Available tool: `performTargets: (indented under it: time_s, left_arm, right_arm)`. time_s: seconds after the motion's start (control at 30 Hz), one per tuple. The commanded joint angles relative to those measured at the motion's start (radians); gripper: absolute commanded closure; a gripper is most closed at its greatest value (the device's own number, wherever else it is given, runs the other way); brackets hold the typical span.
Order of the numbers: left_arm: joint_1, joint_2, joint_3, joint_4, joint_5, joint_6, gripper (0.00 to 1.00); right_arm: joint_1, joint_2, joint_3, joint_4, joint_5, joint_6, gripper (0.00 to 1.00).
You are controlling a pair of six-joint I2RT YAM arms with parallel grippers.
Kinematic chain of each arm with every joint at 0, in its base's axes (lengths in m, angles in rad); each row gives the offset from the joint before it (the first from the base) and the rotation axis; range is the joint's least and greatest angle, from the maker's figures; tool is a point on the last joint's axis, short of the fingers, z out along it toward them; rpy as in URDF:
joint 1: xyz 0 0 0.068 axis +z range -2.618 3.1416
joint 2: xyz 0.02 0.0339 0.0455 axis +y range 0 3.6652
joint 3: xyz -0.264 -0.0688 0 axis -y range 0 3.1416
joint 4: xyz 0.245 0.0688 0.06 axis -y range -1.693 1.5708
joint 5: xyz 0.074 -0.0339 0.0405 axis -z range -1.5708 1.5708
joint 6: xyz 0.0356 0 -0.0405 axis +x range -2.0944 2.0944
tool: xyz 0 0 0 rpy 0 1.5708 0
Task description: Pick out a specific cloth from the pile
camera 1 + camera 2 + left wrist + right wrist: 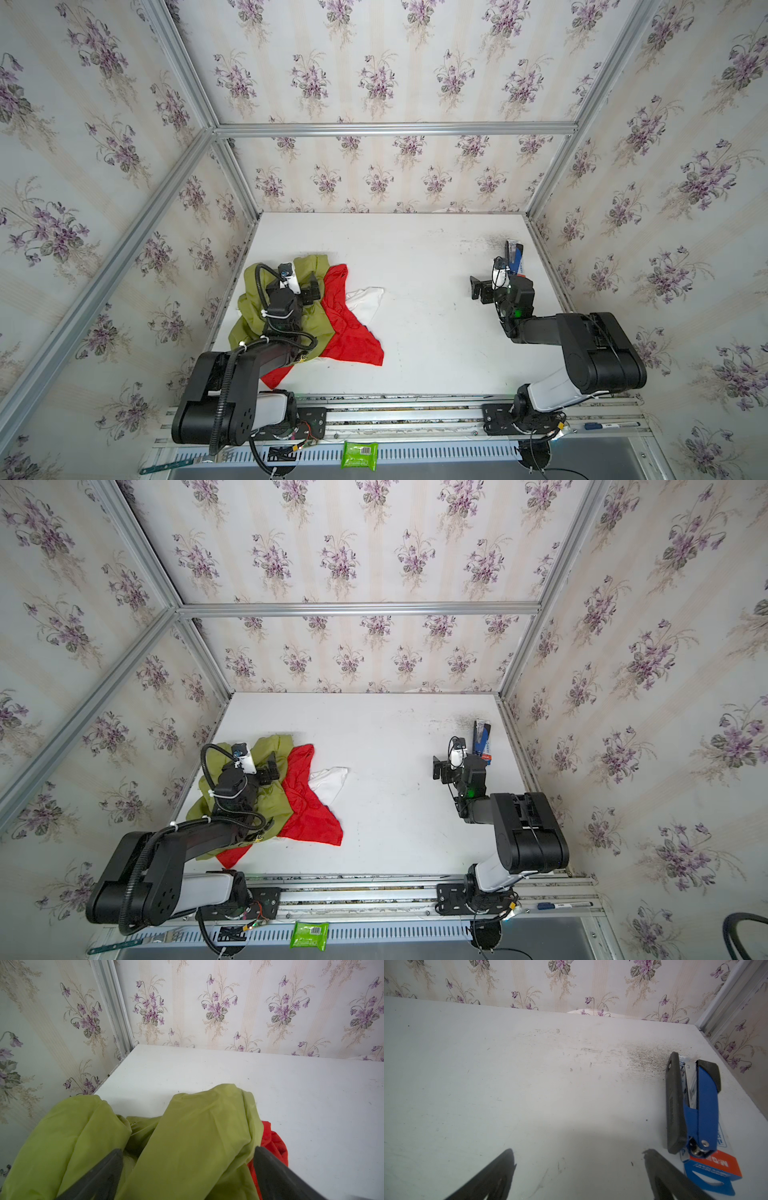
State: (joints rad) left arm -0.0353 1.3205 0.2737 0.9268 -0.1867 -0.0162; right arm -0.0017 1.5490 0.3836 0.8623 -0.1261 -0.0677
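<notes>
Cloths make up the pile (pixel 286 804) on the white, scuffed table (pixel 415 257), and the green cloth (pixel 249 307) is its bulk: a large olive sheet of thin, smooth fabric, bunched into rounded folds. The red cloth (pixel 349 328) lies just beside the green cloth, touching it along one long edge; it is bright, thin and slightly shiny, spread into a creased, roughly triangular sheet. A narrow strip of it runs toward the far end of the green cloth, and a corner shows from under that cloth's near edge. The white cloth (pixel 368 301), smaller and matt, is a crumpled wedge touching the red cloth on the side away from the green cloth. The left gripper (pixel 187 1151) hangs over the green cloth near its red border, its dark, tapered fingers (pixel 108 1167) spread wide and holding nothing; a plump green fold lies between them. Whether the tips touch the fabric I cannot tell. The right gripper (pixel 578 1153) is well apart from the green cloth, across the table, over bare surface, its jaws also wide apart and empty. Farther still from the green cloth, a blue-and-black stapler (pixel 695 1101) lies on its side on a printed card, next to a patch of dark speckled grime.
</notes>
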Motion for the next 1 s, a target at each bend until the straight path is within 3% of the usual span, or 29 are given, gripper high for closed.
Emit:
performTargets:
  time_s: [0.0,0.43,0.57,0.87,0.97]
  left_arm:
    - [-0.001,-0.003,0.001,0.015,0.001,0.002,0.0]
    - [0.0,-0.003,0.001,0.015,0.0,0.002,0.0]
    - [0.0,-0.002,0.0,0.017,0.0,0.003,0.0]
    - [-0.002,-0.009,0.005,0.018,-0.011,0.004,0.0]
    - [-0.002,-0.074,0.063,-0.153,-0.042,-0.016,0.0]
  right_arm:
    - [0.001,-0.005,0.001,0.031,-0.006,-0.003,0.0]
    - [0.002,-0.006,0.001,0.031,0.004,0.0,0.0]
    - [0.002,-0.005,-0.023,0.094,0.149,0.062,0.0]
    - [0.014,-0.017,-0.019,0.076,0.209,0.062,0.0]
    - [0.054,-0.081,-0.053,0.09,0.325,0.05,0.0]
